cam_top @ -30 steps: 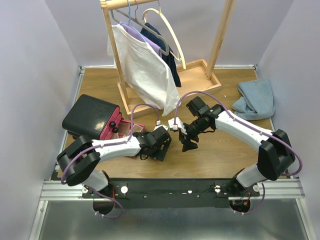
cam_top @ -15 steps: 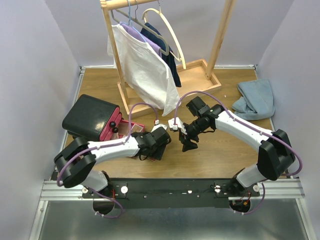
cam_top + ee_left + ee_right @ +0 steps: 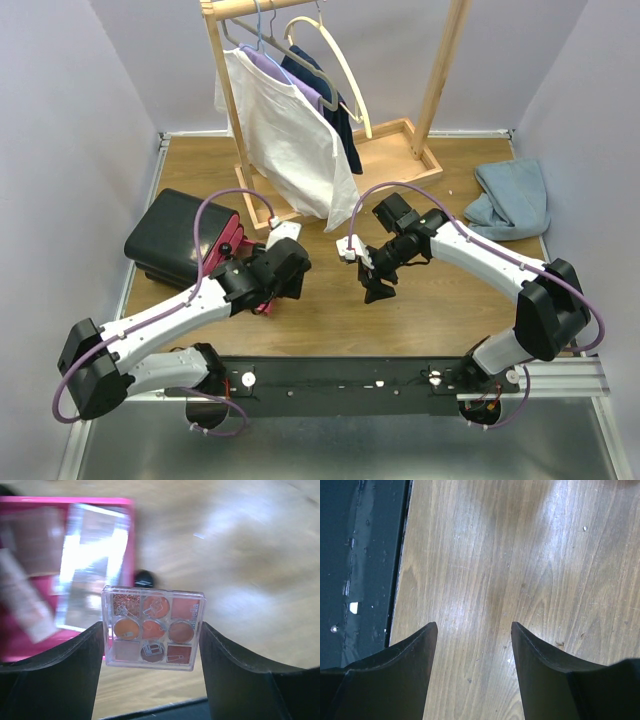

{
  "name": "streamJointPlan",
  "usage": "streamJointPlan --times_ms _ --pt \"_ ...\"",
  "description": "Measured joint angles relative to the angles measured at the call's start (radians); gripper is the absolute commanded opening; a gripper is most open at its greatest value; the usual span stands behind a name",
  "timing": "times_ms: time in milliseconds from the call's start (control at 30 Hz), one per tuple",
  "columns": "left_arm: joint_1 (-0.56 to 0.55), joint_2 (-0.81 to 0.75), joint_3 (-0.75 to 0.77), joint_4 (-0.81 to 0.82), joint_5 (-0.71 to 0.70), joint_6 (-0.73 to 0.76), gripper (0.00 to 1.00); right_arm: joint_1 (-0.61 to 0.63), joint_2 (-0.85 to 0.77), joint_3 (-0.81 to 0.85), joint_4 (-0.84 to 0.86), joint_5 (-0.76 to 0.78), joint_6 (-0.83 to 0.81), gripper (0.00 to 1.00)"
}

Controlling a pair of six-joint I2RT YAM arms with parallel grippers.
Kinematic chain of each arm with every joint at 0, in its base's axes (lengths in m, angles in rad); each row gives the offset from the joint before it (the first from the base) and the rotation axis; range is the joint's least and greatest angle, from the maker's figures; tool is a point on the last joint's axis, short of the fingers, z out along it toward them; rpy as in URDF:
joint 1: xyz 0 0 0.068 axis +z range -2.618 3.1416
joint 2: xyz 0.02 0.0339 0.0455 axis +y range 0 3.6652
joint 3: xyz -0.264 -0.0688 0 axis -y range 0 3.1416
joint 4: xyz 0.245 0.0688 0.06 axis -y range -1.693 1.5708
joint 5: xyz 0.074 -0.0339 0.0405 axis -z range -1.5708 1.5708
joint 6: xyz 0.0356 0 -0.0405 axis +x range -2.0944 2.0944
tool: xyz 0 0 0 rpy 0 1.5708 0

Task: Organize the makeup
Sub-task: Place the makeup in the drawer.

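Note:
My left gripper (image 3: 151, 639) is shut on a clear square eyeshadow palette (image 3: 152, 627) with orange and brown pans, and holds it above the wood by the corner of an open pink drawer (image 3: 20, 640). The drawer holds a shiny clear flat item (image 3: 92, 565) and a pale tube (image 3: 22, 600), both blurred. In the top view my left gripper (image 3: 272, 283) is at the pink drawers (image 3: 214, 258) of the black case (image 3: 178, 233). My right gripper (image 3: 472, 645) is open and empty over bare wood, and in the top view it (image 3: 378, 290) is at the table's middle.
A wooden clothes rack (image 3: 330, 160) with a white shirt (image 3: 290, 140) stands at the back. A blue cloth (image 3: 512, 200) lies at the right. A black drawer knob (image 3: 144, 577) shows beyond the palette. The black rail (image 3: 355, 570) runs along the table's near edge.
My left arm has closed its gripper on the palette by the pink drawers and lifted it. The right arm has not moved.

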Motion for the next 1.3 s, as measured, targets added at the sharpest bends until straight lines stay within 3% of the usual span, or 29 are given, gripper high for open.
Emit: streamJointPlan --times_ms 233,333,867,1133,1300 --pt "0.163 0.028 0.005 -0.035 -0.09 0.024 0.4 0.0 0.0 0.0 0.0 0.0 0.0 0.68" --pt "0.188 0.061 0.012 -0.038 -0.107 0.032 0.45 0.0 0.0 0.0 0.0 0.0 0.0 0.68" --pt "0.282 0.22 0.055 -0.012 -0.125 0.083 0.99 0.0 0.0 0.0 0.0 0.0 -0.006 0.69" --pt "0.282 0.203 0.068 -0.01 -0.119 0.089 0.98 0.0 0.0 0.0 0.0 0.0 -0.006 0.69" --pt "0.283 0.149 0.068 -0.006 -0.071 0.089 0.83 0.0 0.0 0.0 0.0 0.0 -0.006 0.69"
